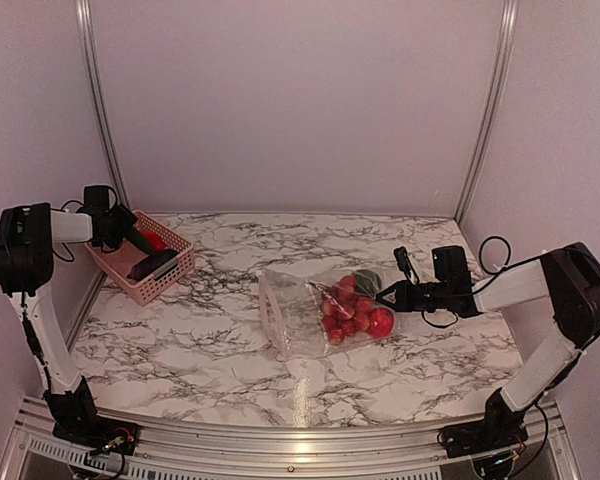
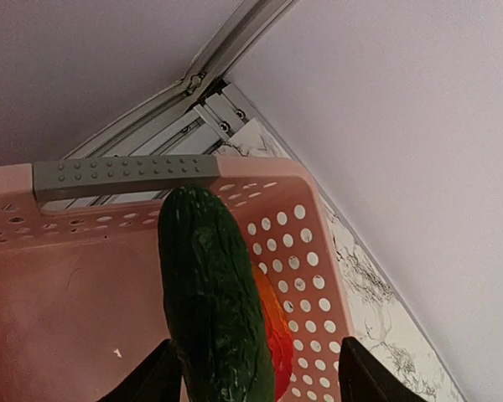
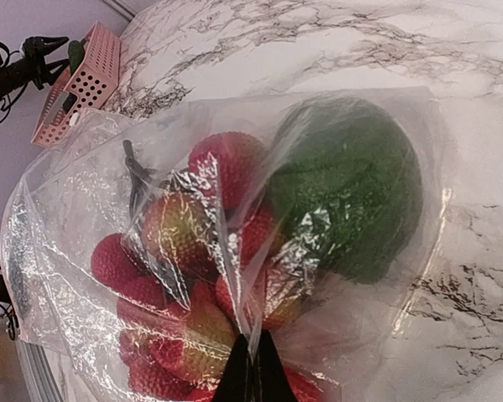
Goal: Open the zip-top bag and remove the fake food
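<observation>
The clear zip-top bag (image 1: 292,322) lies at mid-table, its whitish zip strip (image 1: 269,308) on the left edge. Inside it sits the fake food (image 1: 352,305): several red strawberries (image 3: 176,226) and a dark green piece (image 3: 352,193). My right gripper (image 1: 385,296) is at the bag's right end, shut on a pinched fold of the plastic (image 3: 253,368). My left gripper (image 1: 130,235) hovers over the pink basket (image 1: 170,270), jaws wide apart (image 2: 256,381). A dark green cucumber (image 2: 214,293) stands between them, next to the left finger, with an orange-red piece (image 2: 278,335) beneath.
The pink basket (image 2: 310,251) stands at the back left by the wall rail and also holds a red piece (image 1: 155,241) and a dark object (image 1: 152,264). It shows far off in the right wrist view (image 3: 88,71). Marble tabletop (image 1: 210,350) surrounds the bag.
</observation>
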Available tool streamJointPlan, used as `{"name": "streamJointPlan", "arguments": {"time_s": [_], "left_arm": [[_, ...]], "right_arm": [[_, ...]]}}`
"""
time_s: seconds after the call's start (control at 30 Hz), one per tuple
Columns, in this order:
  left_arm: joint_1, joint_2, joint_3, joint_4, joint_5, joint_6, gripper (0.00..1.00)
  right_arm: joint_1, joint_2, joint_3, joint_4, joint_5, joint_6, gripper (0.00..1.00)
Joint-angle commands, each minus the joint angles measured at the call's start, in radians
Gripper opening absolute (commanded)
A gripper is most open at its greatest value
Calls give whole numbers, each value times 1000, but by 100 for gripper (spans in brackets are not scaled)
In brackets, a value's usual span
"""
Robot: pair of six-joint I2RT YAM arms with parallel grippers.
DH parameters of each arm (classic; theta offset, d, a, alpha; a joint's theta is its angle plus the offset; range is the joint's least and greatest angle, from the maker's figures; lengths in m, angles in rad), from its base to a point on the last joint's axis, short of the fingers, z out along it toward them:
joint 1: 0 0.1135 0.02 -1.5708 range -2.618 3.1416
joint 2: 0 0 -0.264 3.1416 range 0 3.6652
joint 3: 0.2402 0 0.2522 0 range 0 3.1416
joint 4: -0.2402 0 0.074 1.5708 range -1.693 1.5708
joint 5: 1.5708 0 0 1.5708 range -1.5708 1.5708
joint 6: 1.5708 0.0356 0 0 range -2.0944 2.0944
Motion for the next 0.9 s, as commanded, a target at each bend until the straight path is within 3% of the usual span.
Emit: {"name": "streamJointPlan", "arguments": {"time_s": [0.0,0.17,0.53,0.73,0.87], "left_arm": [[4,-44,-34,27,29,2,67],[-1,-98,-80,34,41,6,72],[-44,-309,-302,158,157,10,69],[-133,-409,-407,170,199,66,64],[-251,-481,-517,245,222,73,59]], "right_arm": [[-9,15,31,-16,-13,-11,0],[-10,9,27,-14,-21,-9,0],[-9,-1,20,-20,-26,-13,0],[-10,-1,19,-14,-29,-8,0],[-9,1,16,-11,-29,-9,0]]}}
